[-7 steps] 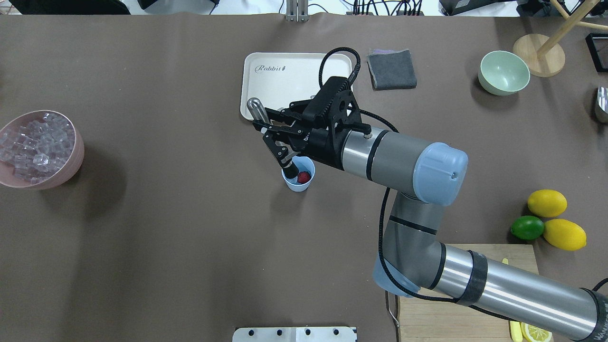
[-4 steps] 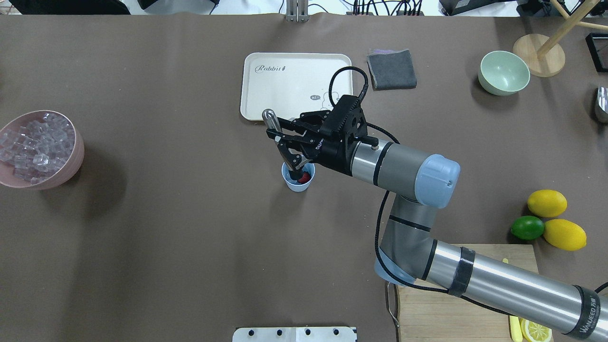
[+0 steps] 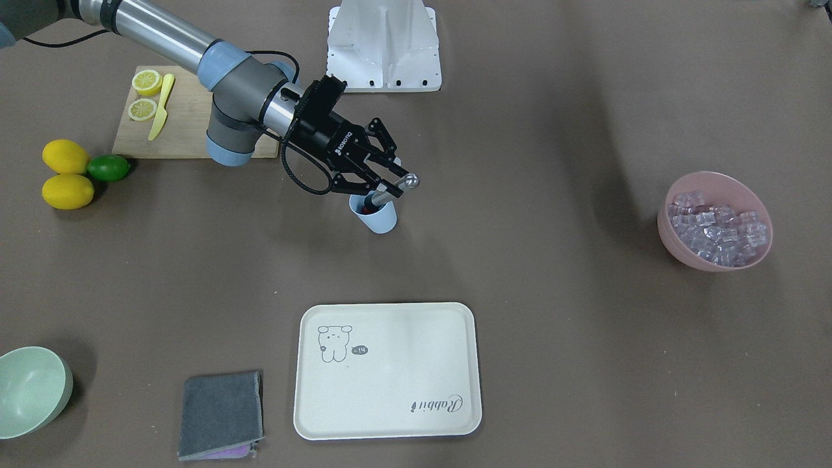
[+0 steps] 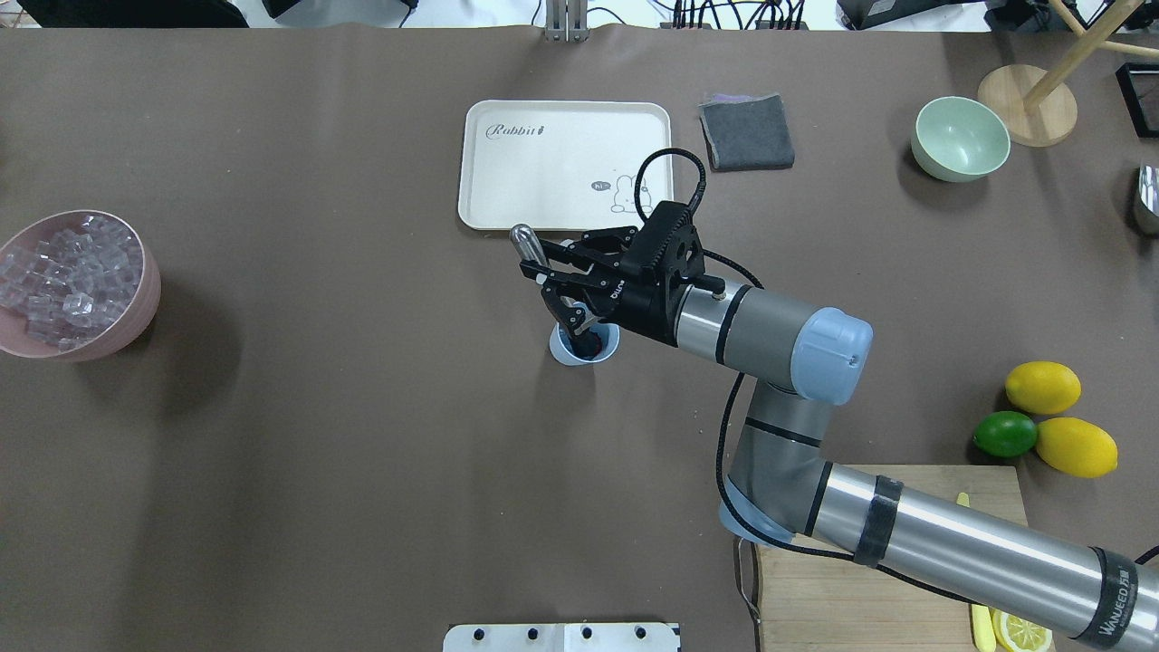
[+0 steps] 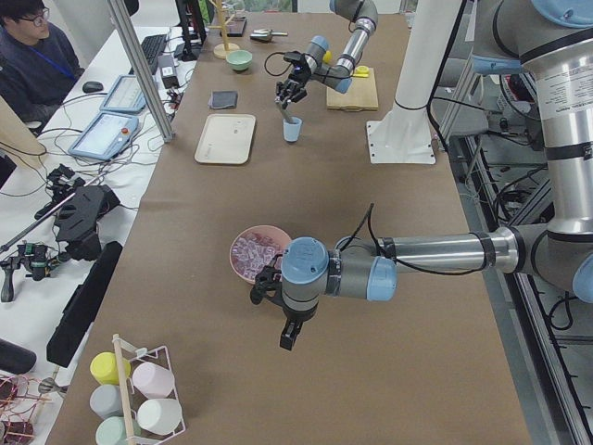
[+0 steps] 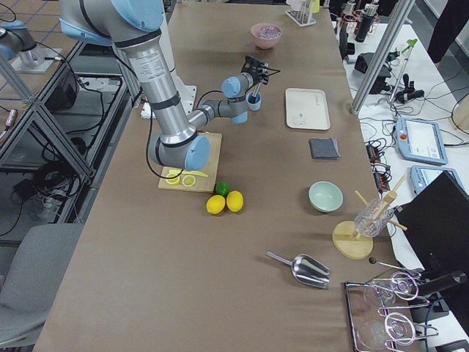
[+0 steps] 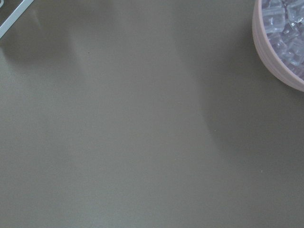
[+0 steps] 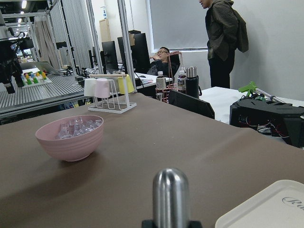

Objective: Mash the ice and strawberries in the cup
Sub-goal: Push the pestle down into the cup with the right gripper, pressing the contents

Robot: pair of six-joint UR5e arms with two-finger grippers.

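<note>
Many ice cubes [image 3: 715, 227] in pink bowl [image 3: 671, 242]

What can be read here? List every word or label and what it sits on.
"Rabbit": script on the cream tray.
"ROBOTIQ": body of the right gripper, shut on the muddler.
"WANJEED": black band round the right arm.
Speech bubble beside the tray's drawing: too small to read.

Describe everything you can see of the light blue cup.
The cup is a small light blue tumbler, plastic-looking, tapered, without handle. It stands upright on the brown table, apart from the cream tray. The dark lower end of a silver-topped muddler, clamped in the right gripper, reaches inside; a trace of red shows there.
</note>
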